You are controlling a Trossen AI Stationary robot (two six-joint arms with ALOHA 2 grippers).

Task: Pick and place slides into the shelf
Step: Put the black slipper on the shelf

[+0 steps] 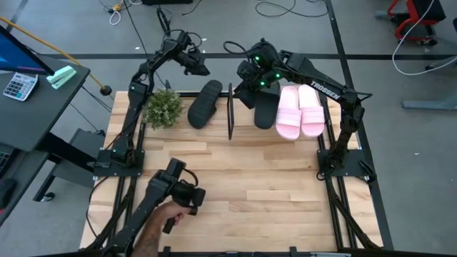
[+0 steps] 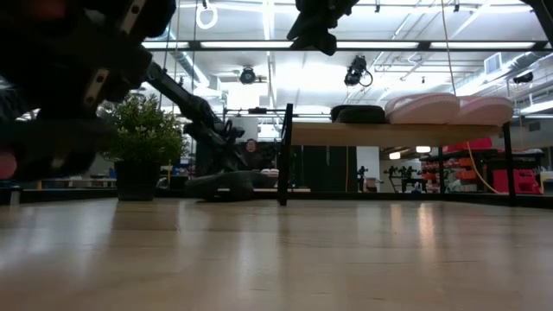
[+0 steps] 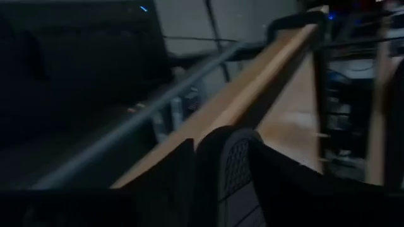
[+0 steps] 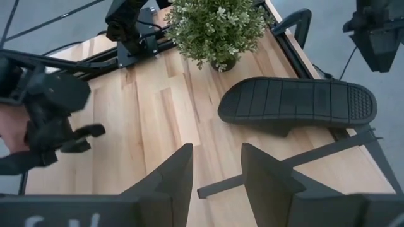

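Observation:
One black slide [image 1: 205,103] [image 4: 297,104] lies upside down on the tabletop, left of the shelf, tread up and strap underneath. The shelf's top board [image 2: 397,134] carries the second black slide [image 1: 265,113] [image 2: 359,112] and both pink slides [image 1: 289,114] [image 1: 312,113]. My right gripper [image 1: 246,89] [image 4: 218,151] hangs open and empty, high above the shelf's left upright [image 1: 230,111]. My left gripper [image 1: 200,68] [image 3: 205,142] hovers at the table's far edge, just beyond the upturned slide. It has a narrow gap between its fingers and holds nothing.
A potted plant [image 1: 164,107] stands left of the upturned slide. Near the table's front left, a person's hand [image 1: 153,228] holds a separate handheld arm [image 1: 178,193]. Bare tabletop [image 1: 271,193] lies in front of the shelf. A desk with a calculator [image 1: 16,84] stands off to the left.

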